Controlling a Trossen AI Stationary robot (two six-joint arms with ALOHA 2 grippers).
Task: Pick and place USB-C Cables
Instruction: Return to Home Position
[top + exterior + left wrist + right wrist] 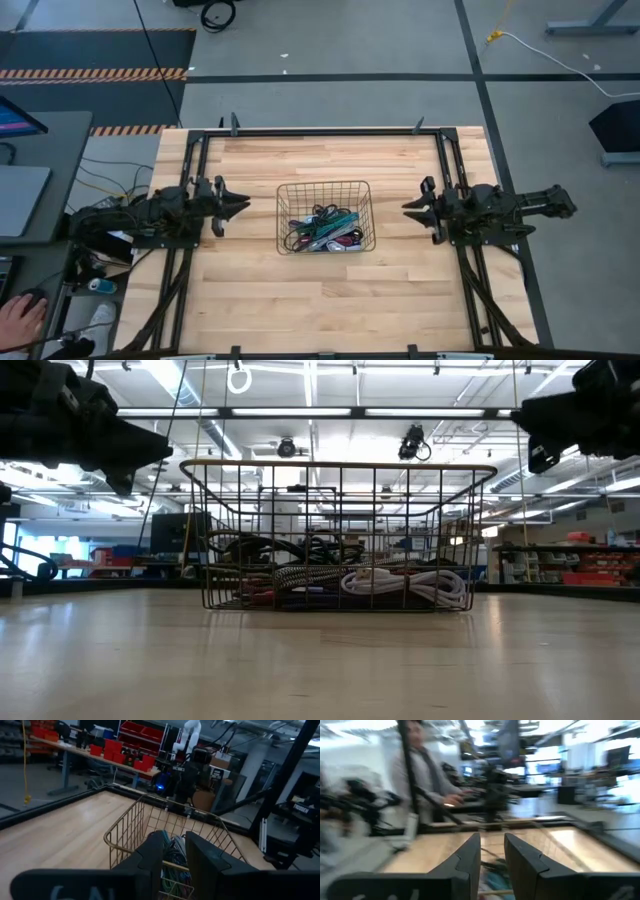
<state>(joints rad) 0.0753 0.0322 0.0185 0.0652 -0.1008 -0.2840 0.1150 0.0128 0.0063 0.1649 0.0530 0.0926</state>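
The USB-C cables lie heaped inside the dark wire-mesh basket at the table's middle, in black, green, magenta and white coils. My left gripper hovers above the table to the left of the basket and points at it. In its wrist view the fingers stand a narrow gap apart, with cables showing between them. My right gripper hovers to the right of the basket and faces it, its fingers also a narrow gap apart. Neither holds anything.
The basket stands on the wooden tabletop, with bare wood on all sides of it. Dark metal rails frame the table. A person stands beyond the left edge, and a hand rests at a desk there.
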